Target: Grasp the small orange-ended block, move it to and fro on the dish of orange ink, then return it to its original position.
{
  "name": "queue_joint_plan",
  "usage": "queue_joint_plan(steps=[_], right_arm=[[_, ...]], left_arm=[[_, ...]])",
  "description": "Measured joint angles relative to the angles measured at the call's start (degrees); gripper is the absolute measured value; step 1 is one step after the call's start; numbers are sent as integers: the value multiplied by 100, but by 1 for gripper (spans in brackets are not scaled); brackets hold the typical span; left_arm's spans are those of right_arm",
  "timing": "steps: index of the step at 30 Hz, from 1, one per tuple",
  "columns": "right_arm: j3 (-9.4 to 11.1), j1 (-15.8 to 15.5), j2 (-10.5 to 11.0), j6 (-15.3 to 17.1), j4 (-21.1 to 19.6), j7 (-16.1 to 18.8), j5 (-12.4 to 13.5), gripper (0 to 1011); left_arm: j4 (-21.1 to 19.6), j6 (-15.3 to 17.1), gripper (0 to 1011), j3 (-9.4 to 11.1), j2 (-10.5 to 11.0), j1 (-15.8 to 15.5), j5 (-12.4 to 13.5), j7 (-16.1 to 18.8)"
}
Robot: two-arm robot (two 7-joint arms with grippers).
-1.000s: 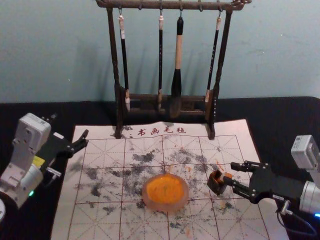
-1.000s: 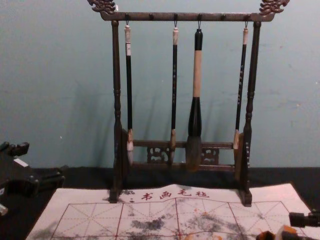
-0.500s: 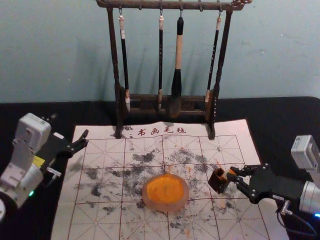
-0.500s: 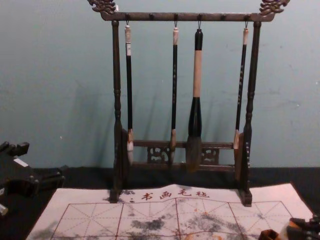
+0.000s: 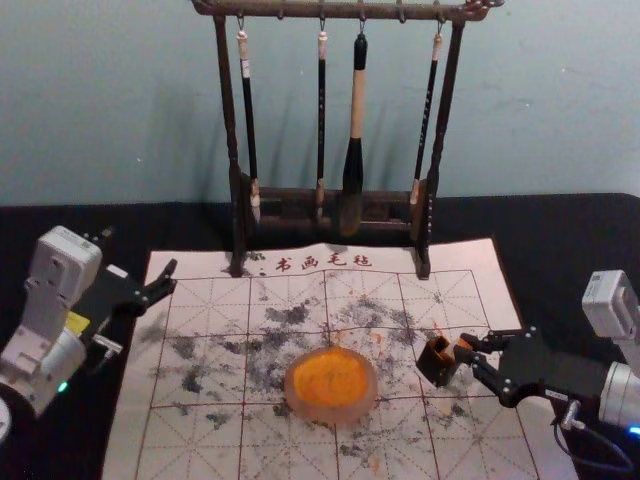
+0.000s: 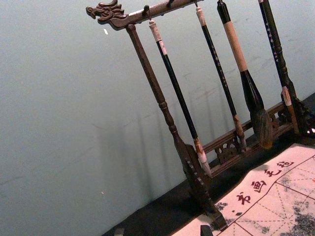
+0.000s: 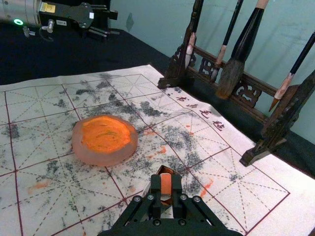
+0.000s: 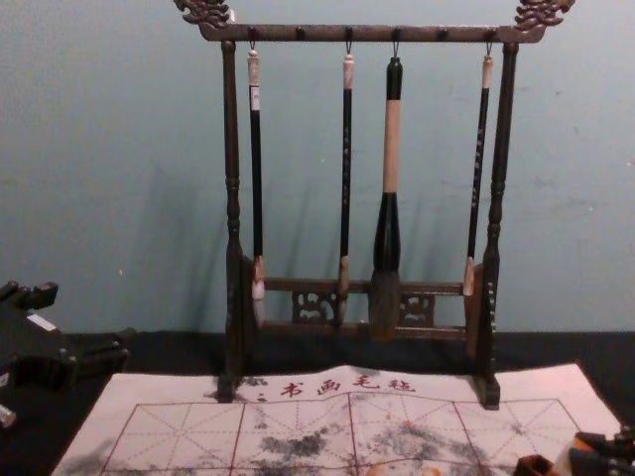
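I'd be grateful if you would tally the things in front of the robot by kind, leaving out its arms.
Brushes: 4
Brush rack: 1
Ink dish: 1
Orange-ended block: 1
Dark box: 1
Gridded mat: 1
Total: 9

On the table point(image 5: 570, 230) lies the mat point(image 5: 205, 445). The dish point(image 5: 331, 411) sits on it, left of the box point(image 5: 435, 364). Just right of the box is the block point(image 5: 464, 343), in the right gripper point(image 5: 468, 347). The rack point(image 5: 447, 100) stands at the far side, four brushes point(image 5: 357, 115) hanging from it.
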Motion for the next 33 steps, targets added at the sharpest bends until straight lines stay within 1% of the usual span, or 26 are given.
queue_joint_plan(steps=[6, 20, 30, 33], right_arm=[[0, 0, 3, 0, -5, -1, 0, 90], [-26, -60, 138, 13, -235, 45, 56, 90], [66, -155, 287, 24, -456, 17, 121, 90], [127, -190, 347, 28, -527, 8, 171, 90]], left_arm=[[0, 0, 1001, 0, 0, 0, 0, 0], [0, 0, 1001, 0, 0, 0, 0, 0], [0, 0, 1001, 0, 0, 0, 0, 0], [0, 0, 1001, 0, 0, 0, 0, 0]])
